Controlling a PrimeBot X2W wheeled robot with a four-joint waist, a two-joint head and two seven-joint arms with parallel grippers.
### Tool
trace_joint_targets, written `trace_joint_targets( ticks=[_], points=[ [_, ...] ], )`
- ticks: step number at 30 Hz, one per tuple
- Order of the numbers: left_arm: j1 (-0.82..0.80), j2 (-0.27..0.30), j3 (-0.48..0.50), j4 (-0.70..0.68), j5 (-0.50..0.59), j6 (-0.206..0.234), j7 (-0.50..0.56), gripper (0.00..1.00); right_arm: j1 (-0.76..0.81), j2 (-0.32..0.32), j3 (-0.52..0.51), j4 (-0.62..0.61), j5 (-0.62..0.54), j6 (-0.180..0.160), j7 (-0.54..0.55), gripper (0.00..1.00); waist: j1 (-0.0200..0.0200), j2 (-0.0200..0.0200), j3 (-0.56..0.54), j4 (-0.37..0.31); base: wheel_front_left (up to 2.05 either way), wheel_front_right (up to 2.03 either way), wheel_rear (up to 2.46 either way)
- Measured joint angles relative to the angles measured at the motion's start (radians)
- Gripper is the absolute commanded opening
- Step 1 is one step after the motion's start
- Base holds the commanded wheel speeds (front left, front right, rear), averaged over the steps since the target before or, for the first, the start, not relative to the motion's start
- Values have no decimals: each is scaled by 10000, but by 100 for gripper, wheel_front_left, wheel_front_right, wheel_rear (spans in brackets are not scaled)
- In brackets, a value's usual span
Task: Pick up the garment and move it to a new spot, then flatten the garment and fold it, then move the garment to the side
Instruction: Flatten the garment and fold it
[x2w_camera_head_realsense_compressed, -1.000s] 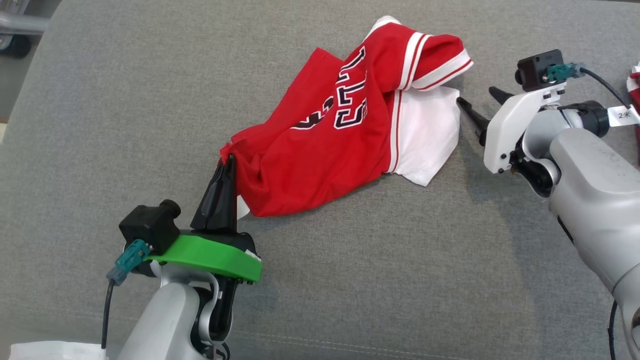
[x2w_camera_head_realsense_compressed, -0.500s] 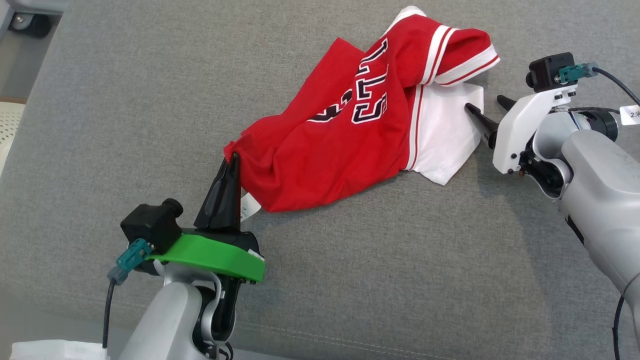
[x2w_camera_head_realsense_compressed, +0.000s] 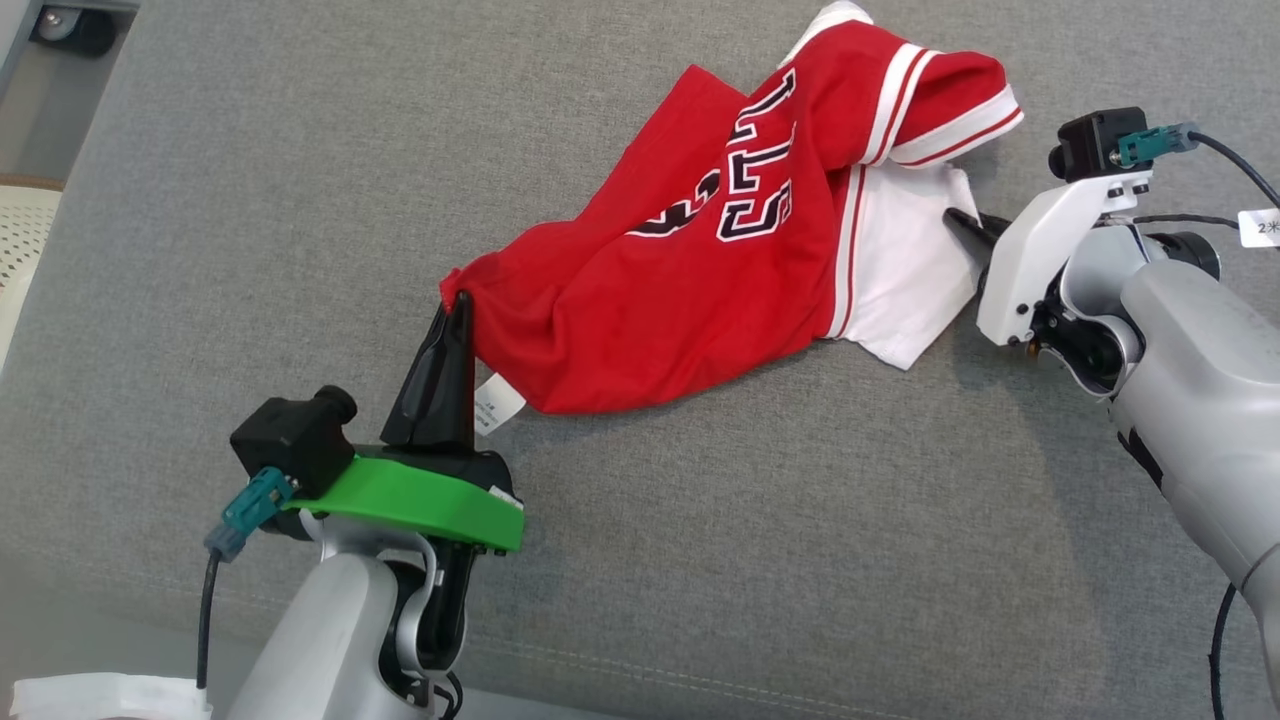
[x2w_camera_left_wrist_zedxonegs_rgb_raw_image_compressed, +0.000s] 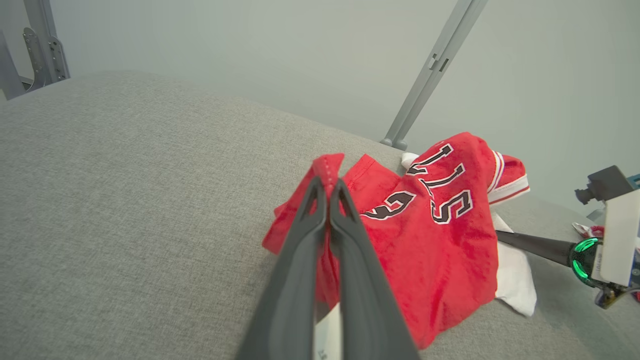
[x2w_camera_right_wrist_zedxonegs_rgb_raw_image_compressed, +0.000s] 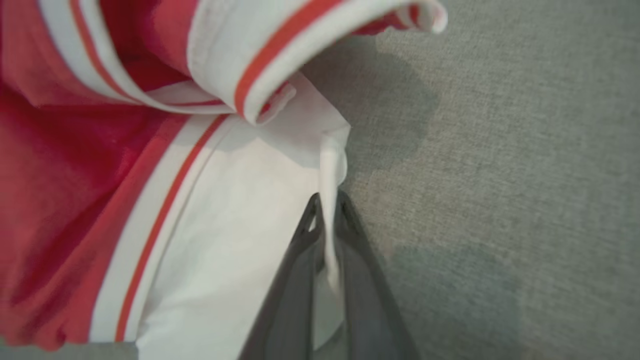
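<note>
Two pincers hold one garment between them. The left pincer (x2w_camera_head_realsense_compressed: 462, 300) (x2w_camera_left_wrist_zedxonegs_rgb_raw_image_compressed: 328, 182), on a green wrist mount, is pressed narrow on a bunched red corner at the near left end of the red knit garment with white striped trim and black numerals (x2w_camera_head_realsense_compressed: 680, 290) (x2w_camera_left_wrist_zedxonegs_rgb_raw_image_compressed: 440, 250) (x2w_camera_right_wrist_zedxonegs_rgb_raw_image_compressed: 75, 175). The right pincer (x2w_camera_head_realsense_compressed: 955, 216) (x2w_camera_right_wrist_zedxonegs_rgb_raw_image_compressed: 327, 200), on a white wrist mount, has its fingers drawn close about a raised fold of the white panel at the garment's right edge; the right wrist view shows this fold running between them.

The garment lies crumpled on the grey woven upholstered surface (x2w_camera_head_realsense_compressed: 250, 250) (x2w_camera_left_wrist_zedxonegs_rgb_raw_image_compressed: 125, 200) (x2w_camera_right_wrist_zedxonegs_rgb_raw_image_compressed: 500, 200), stretched from near left to far right, its striped sleeve (x2w_camera_head_realsense_compressed: 950, 100) folded over the white panel. A small white care label (x2w_camera_head_realsense_compressed: 497, 402) hangs from the red hem just beside the left pincer.

Around the surface:
- A dark caster wheel (x2w_camera_head_realsense_compressed: 65, 25) sits off the far left corner.
- A pale perforated object (x2w_camera_head_realsense_compressed: 25, 225) lies at the left edge.
- A white crumpled item (x2w_camera_head_realsense_compressed: 100, 695) sits at the near left corner.
- A grey metal strut (x2w_camera_left_wrist_zedxonegs_rgb_raw_image_compressed: 430, 75) leans against the pale wall beyond the far edge.
- A white paper tag (x2w_camera_head_realsense_compressed: 1258, 228) is fixed to the right arm's cable.
</note>
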Motion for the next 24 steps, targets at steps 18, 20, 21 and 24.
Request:
trace_joint_targets(
  ticks=[18, 20, 21, 24],
  points=[
    [-24, -27, 1200, -332, 190, 54, -2, 0, 148, 52, -504, -2366, 1584, -2, -2429, 0, 0, 0, -439, -788, 0, 0, 0],
    [-24, -29, 1476, -474, 190, 54, -2, 0, 407, 56, -708, -2824, 1983, -2, -2865, 0, 0, 0, -558, -941, 0, 0, 0],
    [-23, -31, 1599, -502, 190, 54, -2, 0, 592, 50, -784, -3024, 2121, -2, -3060, 0, 0, 0, -624, -1025, 0, 0, 0],
    [12, -33, 1848, -545, 267, 54, -2, 0, 1243, -23, -897, -3578, 2518, -4, -3521, 0, 0, 0, -834, -1286, 0, 0, 0]
  ],
)
